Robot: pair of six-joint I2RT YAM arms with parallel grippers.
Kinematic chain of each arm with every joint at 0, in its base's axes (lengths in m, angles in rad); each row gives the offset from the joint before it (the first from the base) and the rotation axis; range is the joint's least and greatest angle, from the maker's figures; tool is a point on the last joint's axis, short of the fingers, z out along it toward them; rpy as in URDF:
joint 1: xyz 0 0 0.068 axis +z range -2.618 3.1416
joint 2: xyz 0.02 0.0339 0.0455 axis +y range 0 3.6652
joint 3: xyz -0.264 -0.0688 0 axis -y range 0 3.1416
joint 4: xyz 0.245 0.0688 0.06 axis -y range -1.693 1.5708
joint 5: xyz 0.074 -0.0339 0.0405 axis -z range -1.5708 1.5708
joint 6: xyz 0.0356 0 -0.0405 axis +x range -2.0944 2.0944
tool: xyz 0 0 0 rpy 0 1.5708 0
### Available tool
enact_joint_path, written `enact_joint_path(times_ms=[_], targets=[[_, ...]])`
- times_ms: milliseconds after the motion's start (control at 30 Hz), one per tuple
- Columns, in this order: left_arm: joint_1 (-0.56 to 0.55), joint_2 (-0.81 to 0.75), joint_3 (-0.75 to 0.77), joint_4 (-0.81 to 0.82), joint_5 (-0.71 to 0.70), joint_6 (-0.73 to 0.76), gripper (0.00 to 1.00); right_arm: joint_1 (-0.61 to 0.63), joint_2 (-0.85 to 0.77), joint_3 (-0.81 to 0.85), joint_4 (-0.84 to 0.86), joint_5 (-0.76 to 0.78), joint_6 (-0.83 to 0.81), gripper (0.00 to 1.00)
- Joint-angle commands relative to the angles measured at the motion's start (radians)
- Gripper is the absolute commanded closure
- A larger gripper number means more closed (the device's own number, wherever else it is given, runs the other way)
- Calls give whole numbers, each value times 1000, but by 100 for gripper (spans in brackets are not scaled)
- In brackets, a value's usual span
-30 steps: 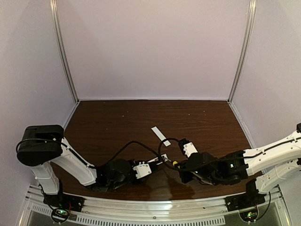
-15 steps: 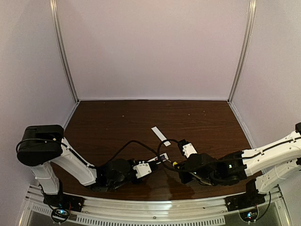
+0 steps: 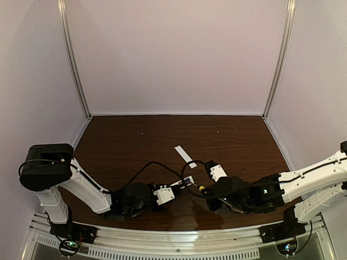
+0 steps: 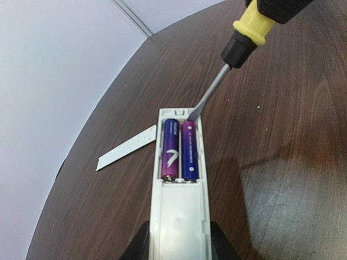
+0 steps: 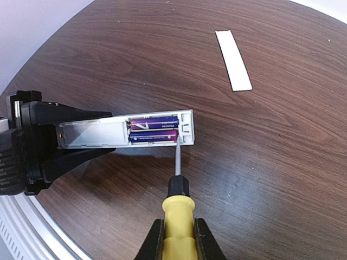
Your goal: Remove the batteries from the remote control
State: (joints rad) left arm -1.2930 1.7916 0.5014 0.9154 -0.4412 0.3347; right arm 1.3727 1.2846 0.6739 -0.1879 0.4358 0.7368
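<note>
Dark wood-grain tabletop spreads beneath both arms, with pale walls behind. We see the left gripper pinching the remote control by one end, its open recess facing up. The batteries lie side by side in that recess, both seated. Our right gripper is clamped on the yellow handle of the screwdriver. Its flat tip sits at the outer end of the battery nearer the right arm, against the recess wall. We find the white cover strip lying flat on the table, well apart from the remote.
</note>
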Motion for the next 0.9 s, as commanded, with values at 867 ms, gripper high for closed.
enact_joint_path(times_ms=[867], targets=[[-1, -40, -49, 121, 119, 1, 100, -32, -118, -164, 225, -196, -90, 100]])
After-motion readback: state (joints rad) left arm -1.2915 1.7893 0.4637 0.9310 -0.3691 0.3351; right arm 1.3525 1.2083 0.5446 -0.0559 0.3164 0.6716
